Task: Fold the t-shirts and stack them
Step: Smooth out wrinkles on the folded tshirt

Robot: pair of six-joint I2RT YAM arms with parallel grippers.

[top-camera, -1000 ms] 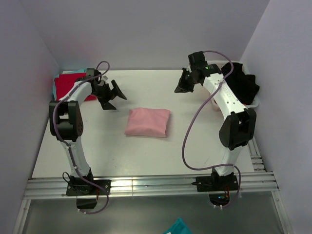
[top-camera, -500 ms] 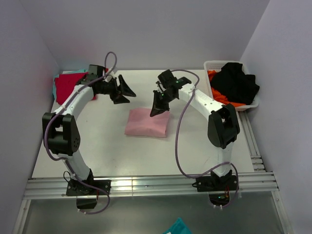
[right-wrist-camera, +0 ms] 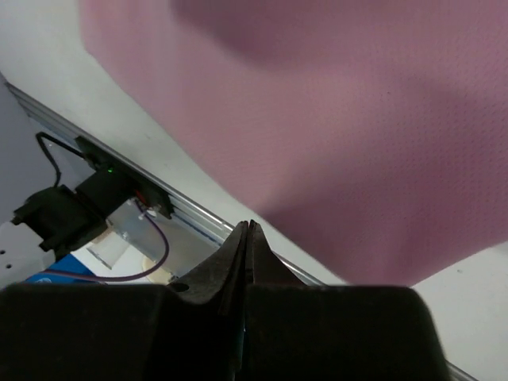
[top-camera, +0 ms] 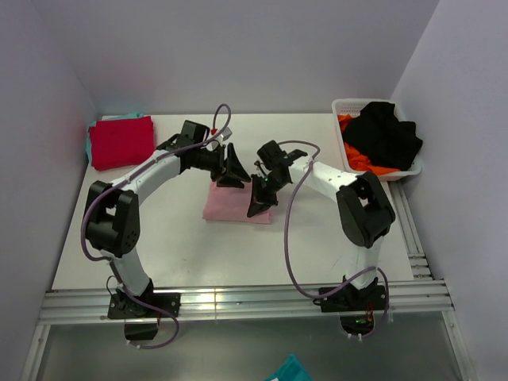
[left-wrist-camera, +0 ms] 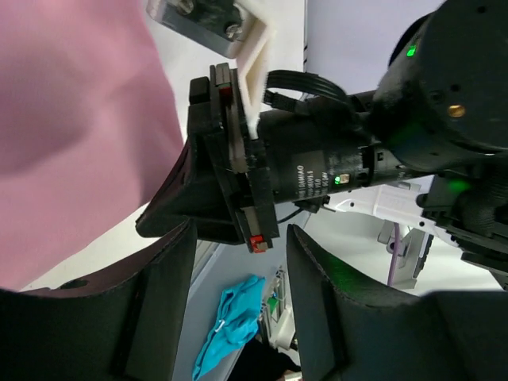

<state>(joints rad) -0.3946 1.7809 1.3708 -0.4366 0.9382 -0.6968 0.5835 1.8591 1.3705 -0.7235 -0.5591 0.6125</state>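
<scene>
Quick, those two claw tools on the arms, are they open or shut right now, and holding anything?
Left tool: open, holding nothing.
Right tool: closed, holding nothing, tips near the edge of the pink t-shirt.

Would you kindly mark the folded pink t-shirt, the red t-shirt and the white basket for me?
folded pink t-shirt [top-camera: 228, 206]: top external view, its bare lower left part.
red t-shirt [top-camera: 121, 141]: top external view, the middle of the folded cloth.
white basket [top-camera: 346, 103]: top external view, its far left rim.
</scene>
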